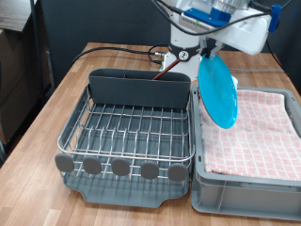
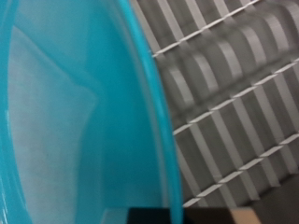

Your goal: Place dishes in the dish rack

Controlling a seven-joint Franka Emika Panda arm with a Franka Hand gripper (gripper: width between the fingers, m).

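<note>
The light-blue plate (image 1: 217,90) hangs on edge from my gripper (image 1: 209,53), which is shut on its upper rim. It is held in the air over the gap between the dish rack (image 1: 132,132) and the grey bin, near the rack's right side in the exterior view. In the wrist view the plate (image 2: 75,112) fills most of the picture, with the rack's silver wires (image 2: 234,103) beside it. A reddish-brown cable runs down behind the rack's tall grey utensil compartment (image 1: 141,89). The mug is mostly hidden behind the plate.
A grey bin lined with pink checked cloth (image 1: 254,132) stands right of the rack in the exterior view. Both sit on a wooden table (image 1: 56,104). Grey round discs (image 1: 120,168) line the rack's near edge. Black cables lie behind the rack.
</note>
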